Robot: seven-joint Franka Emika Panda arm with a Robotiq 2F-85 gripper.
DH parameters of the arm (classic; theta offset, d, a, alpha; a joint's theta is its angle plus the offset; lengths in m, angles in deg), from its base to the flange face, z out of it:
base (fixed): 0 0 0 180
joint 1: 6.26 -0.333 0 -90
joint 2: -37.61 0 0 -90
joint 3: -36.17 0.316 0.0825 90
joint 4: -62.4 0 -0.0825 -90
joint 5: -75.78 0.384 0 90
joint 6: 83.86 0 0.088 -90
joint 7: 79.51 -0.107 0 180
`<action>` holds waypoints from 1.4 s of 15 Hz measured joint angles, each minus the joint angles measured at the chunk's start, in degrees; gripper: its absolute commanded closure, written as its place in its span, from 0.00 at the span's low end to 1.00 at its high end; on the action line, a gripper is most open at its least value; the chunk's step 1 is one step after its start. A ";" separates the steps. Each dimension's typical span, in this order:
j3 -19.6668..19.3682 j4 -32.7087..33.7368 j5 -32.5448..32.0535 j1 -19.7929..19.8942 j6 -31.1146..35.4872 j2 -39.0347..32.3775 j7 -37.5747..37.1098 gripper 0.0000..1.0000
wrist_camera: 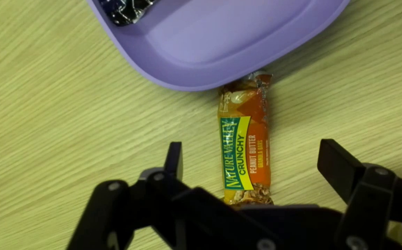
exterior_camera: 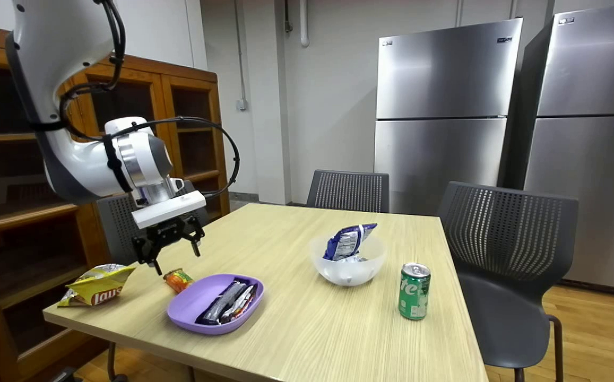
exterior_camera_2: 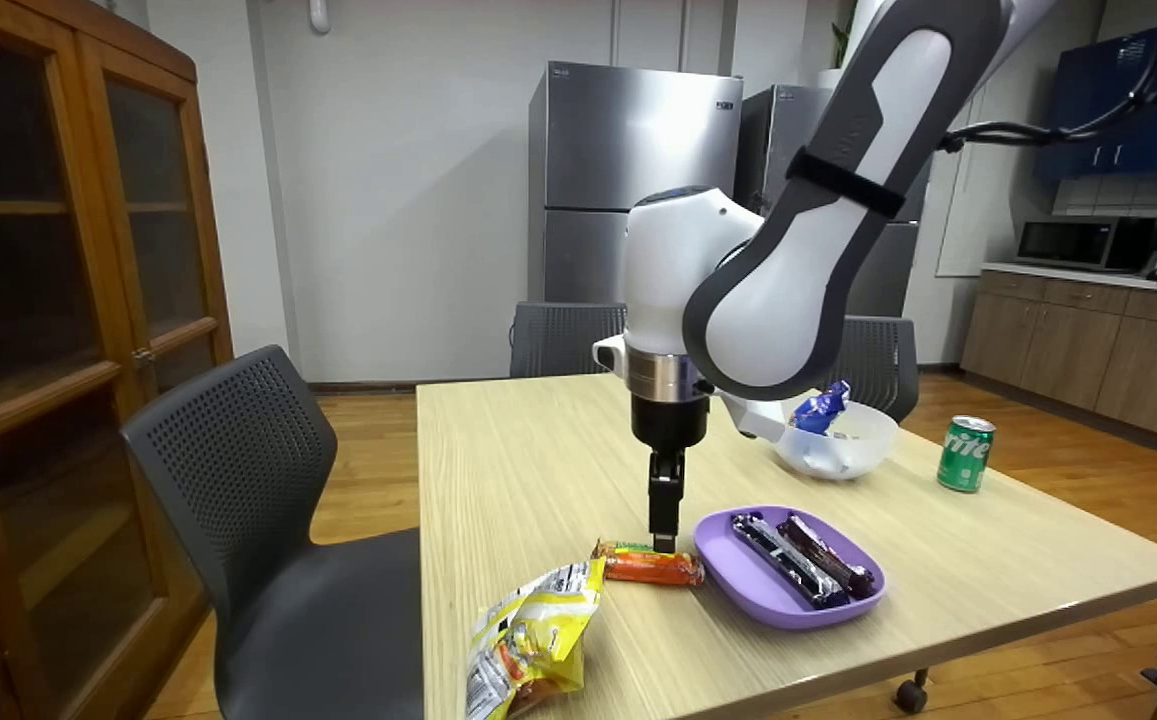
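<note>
Steel refrigerator [exterior_camera: 442, 138]; wooden cabinet [exterior_camera_2: 93, 385]

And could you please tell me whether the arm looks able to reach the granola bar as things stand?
Probably yes: the gripper hangs open above the granola bar, spread wider than it, and nothing lies across the bar's middle; only the purple plate crowds one end.

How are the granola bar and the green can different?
The granola bar lies flat, while the green can stands upright. The granola bar has an orange and yellow wrapper; the green can has white letters and a silver top. The granola bar's end is right at the purple plate; the green can stands apart from it. Both rest on the table.
</note>
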 measured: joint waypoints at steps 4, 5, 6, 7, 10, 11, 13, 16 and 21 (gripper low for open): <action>1.05 2.54 2.39 0.58 0.00 -2.90 2.74 0.00; 1.14 2.93 2.45 0.58 0.00 -3.37 2.76 0.00; 1.17 3.11 2.46 0.58 0.00 -3.56 2.76 0.00; 1.18 3.21 2.46 0.58 0.00 -3.63 2.77 0.00; 1.18 3.31 2.47 0.61 0.00 -3.64 2.78 0.00; 1.18 3.32 2.47 0.61 0.00 -3.64 2.78 0.00; 1.18 3.33 2.47 0.62 0.00 -3.65 2.79 0.00; 1.19 3.33 2.47 0.63 0.00 -3.65 2.79 0.00; 0.96 3.32 2.37 0.55 0.00 -3.99 2.78 0.00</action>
